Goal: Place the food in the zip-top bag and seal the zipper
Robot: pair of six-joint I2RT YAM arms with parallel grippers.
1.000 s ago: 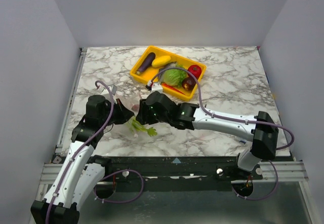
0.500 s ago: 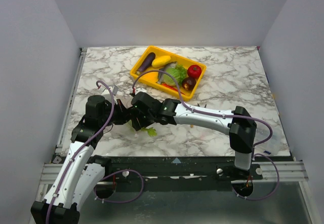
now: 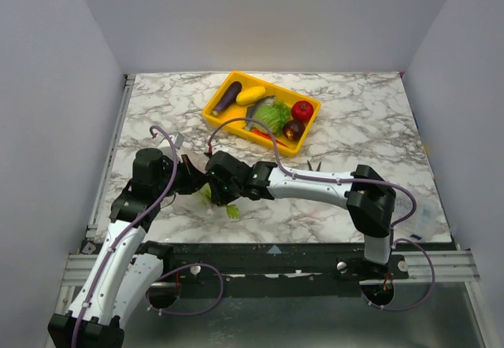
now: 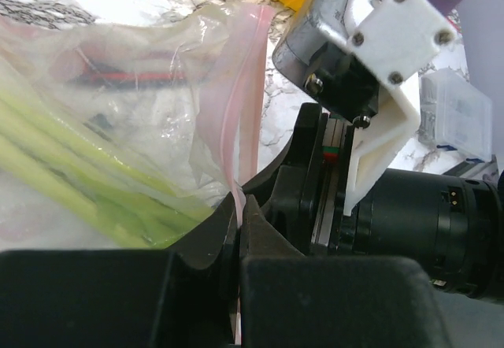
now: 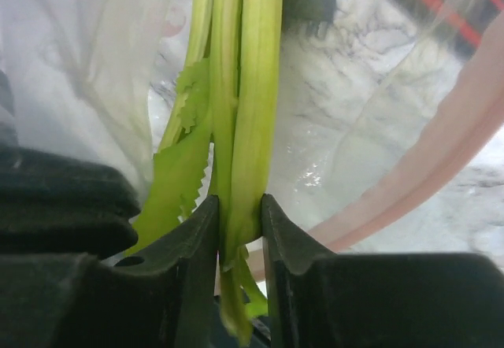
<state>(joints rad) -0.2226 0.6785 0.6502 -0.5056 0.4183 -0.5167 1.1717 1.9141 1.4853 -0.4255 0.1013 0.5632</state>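
Found the left hand (image 4: 239, 206) closed hard on the edge of the bag (image 4: 118, 80), with thin pinkish film nipped between its fingers

Noted the zipper (image 4: 246, 88) as a pink strip rising from that pinch along the mouth edge. Could not tell from any view how much of it is pressed together

Found the right hand (image 5: 240, 214) narrowed onto the celery (image 5: 252, 112), one finger on each side of the pale green stalk and a ragged leaf hanging down beside the grip. Saw the stalk running forward over crinkled clear film, with the pink strip curving past on the right of that view

Saw green stalks through the clear film in the left wrist view, lying lengthwise behind it

Placed both hands, from the top view, close together at the near left of the worktop (image 3: 354, 135), right hand just beside left hand, with a green leaf tip showing on the marble below them

Logged the yellow tray (image 3: 277, 88) at the far middle, well apart from the bag, holding eggplant (image 3: 227, 98), squash (image 3: 251, 94), lettuce (image 3: 273, 115), tomato (image 3: 302, 110) and onion (image 3: 294, 130)
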